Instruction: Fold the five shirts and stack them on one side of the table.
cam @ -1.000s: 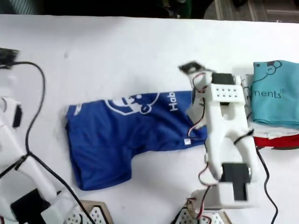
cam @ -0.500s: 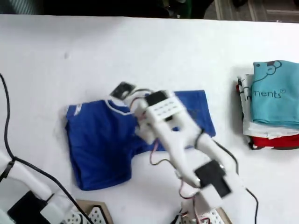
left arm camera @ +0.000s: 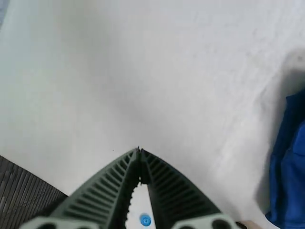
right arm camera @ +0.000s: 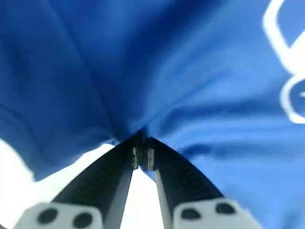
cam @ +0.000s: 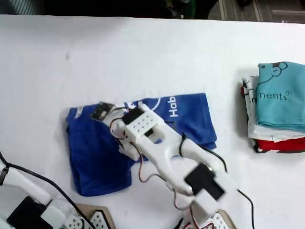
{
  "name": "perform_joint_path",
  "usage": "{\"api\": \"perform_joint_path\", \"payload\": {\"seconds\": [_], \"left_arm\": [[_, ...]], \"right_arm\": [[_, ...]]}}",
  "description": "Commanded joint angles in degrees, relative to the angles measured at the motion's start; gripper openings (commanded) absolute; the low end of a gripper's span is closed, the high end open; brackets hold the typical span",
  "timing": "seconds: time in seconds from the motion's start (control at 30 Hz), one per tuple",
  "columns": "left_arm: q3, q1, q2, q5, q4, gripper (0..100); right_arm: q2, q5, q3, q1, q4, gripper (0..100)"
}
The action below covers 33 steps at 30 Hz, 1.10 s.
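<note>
A blue shirt [cam: 100,157] with white print lies partly folded on the white table [cam: 143,52], left of centre. My right arm reaches across it from the near edge, and my right gripper [cam: 102,110] sits at the inner corner of the shirt's near edge. In the right wrist view that gripper [right arm camera: 143,153] is shut, with blue shirt fabric [right arm camera: 190,86] pinched at its tips. My left gripper [left arm camera: 139,152] is shut with nothing in it, over bare table, with the blue shirt's edge [left arm camera: 288,162] off to one side. The left arm [cam: 24,191] is at the near left corner.
A stack of folded shirts stands at the table's right edge, a teal shirt [cam: 281,90] on top and white and red ones [cam: 279,143] under it. Cables [cam: 28,174] trail at the near left. The far half of the table is bare white.
My right arm swung left across the blue shirt, from its right end to the inner corner of its near edge. The left arm drew back toward the near left corner.
</note>
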Motion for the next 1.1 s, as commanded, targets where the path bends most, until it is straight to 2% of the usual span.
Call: {"api": "perform_joint_path", "payload": {"seconds": [0.0,0.27,0.4,0.67,0.97,1.07], "left_arm": [[-1.67,-0.13,-1.98,0.00,0.09,2],[-1.67,-0.13,-1.98,0.00,0.09,2],[-1.67,-0.13,-1.98,0.26,0.09,2],[-1.67,-0.31,-1.98,0.35,0.26,2],[-1.76,-0.48,-2.07,0.35,0.26,2],[-1.76,-0.48,-2.07,0.35,0.18,2]], "right_arm": [[-8.04,-0.35,-1.23,-0.22,-2.95,1.8],[0.31,-0.26,-3.43,1.63,-25.80,1.8],[8.75,0.09,-10.11,-1.01,-31.43,1.8],[30.20,0.18,-32.97,-4.09,-31.60,1.8],[54.64,0.18,-68.13,-0.66,-31.16,1.8],[58.95,0.18,-78.59,0.31,-25.01,1.8]]}}
